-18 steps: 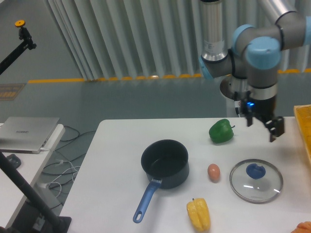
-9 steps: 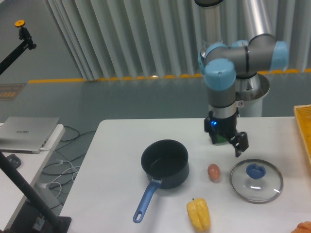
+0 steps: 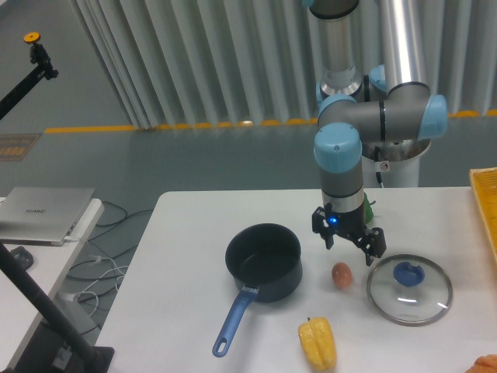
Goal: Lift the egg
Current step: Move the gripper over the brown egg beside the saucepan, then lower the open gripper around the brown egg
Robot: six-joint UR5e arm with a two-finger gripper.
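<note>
Gripper (image 3: 351, 244) above small reddish-brown egg (image 3: 342, 275), jaws apart.
Nothing grasped yet: egg sits on white counter (image 3: 186, 256); descent, closing and lift remain.

Tabletop (image 3: 194, 233): plain white. Egg (image 3: 342, 274): light reddish-brown, no pattern. Pot (image 3: 264, 261): dark navy, near black inside; handle (image 3: 234, 320) brighter blue. Glass lid (image 3: 409, 288): clear with silvery rim, blue knob (image 3: 408, 273). Yellow pepper (image 3: 318, 343): yellow, wrinkled. Green pepper (image 3: 367, 211): only a green sliver shows behind the arm. Arm (image 3: 347, 140): grey links, light-blue joint caps. Gripper (image 3: 349, 245): black, small blue light glowing on it. Laptop (image 3: 45, 214): silver-grey. Floor stripe (image 3: 155, 127): yellow-orange on grey. Back wall (image 3: 210, 54): pale grey vertical ribs. Crate (image 3: 485, 198) at right edge: yellow-orange.
</note>
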